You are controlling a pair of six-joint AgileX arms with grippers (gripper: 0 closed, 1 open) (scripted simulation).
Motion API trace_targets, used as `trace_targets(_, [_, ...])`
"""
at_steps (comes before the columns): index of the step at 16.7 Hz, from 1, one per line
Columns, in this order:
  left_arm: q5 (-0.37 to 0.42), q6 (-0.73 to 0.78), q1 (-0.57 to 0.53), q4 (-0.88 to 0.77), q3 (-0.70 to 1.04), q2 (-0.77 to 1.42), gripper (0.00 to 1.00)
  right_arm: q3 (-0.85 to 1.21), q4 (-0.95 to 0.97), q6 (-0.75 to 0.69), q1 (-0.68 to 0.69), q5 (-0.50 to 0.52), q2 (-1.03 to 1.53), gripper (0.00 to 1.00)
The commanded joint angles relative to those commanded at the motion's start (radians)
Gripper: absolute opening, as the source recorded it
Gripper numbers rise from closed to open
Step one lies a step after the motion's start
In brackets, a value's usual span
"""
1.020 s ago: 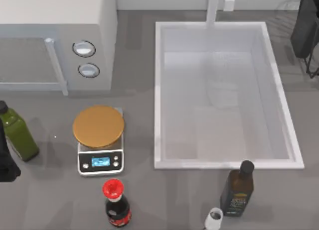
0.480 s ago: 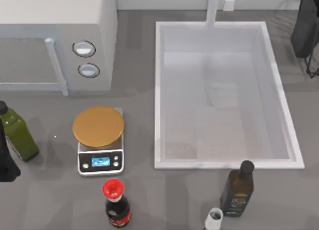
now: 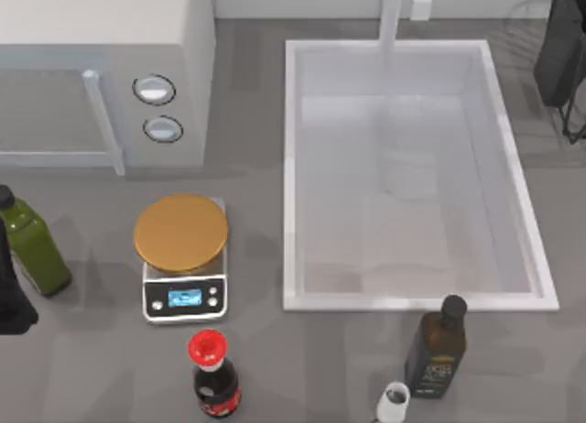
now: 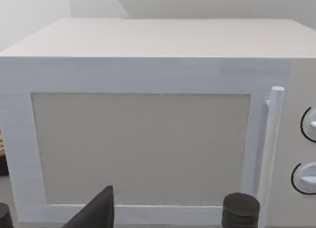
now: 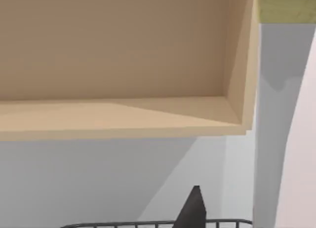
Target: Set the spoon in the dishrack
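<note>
Grey table (image 3: 265, 368), top view. White sink basin (image 3: 549, 299) takes up the right half, with the faucet post (image 3: 392, 11) at its far rim. White microwave (image 3: 101, 66) sits far left, with two round dials (image 3: 154, 90) on its face. In the left wrist view its door and upright handle (image 4: 270, 139) are close ahead.

Dishrack (image 3: 560, 48): dark panel and thin wires in the far right corner, beyond the sink and partly cut off by the edge. Where the spoon is: cannot tell.

Left arm (image 3: 11, 295) is parked at the left edge, just beside the green bottle (image 3: 32, 244). Left gripper (image 4: 52, 215) faces the microwave; whether it is spread or closed, cannot tell. Right gripper (image 5: 194, 210) hangs just over a dark wire rim (image 5: 123, 223), facing a wall under a tan cabinet (image 5: 118, 55); its state, cannot tell.

Kitchen scale (image 3: 183, 295) with an orange round plate sits near the front left. Dark oil bottle (image 3: 438, 348) is in front of the sink. Red-capped dark bottle (image 3: 214, 377) stands at the front edge. Small white cup (image 3: 394, 401) is just beside the oil bottle.
</note>
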Motion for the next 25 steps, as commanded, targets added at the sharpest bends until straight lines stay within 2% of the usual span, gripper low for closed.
trace_targets(8, [0.000, 0.000, 0.000, 0.000, 0.000, 0.000, 1.00, -0.110, 0.617, -0.002, 0.202, 0.192, 0.474, 0.00])
trace_targets(11, [0.000, 0.000, 0.000, 0.000, 0.000, 0.000, 1.00, -0.145, 0.723, -0.005, 0.259, 0.234, 0.566, 0.00])
trace_targets(16, [0.000, 0.000, 0.000, 0.000, 0.000, 0.000, 1.00, -0.151, 0.741, -0.006, 0.269, 0.242, 0.583, 0.00])
trace_targets(25, [0.000, 0.000, 0.000, 0.000, 0.000, 0.000, 1.00, -0.151, 0.741, -0.006, 0.269, 0.242, 0.583, 0.68])
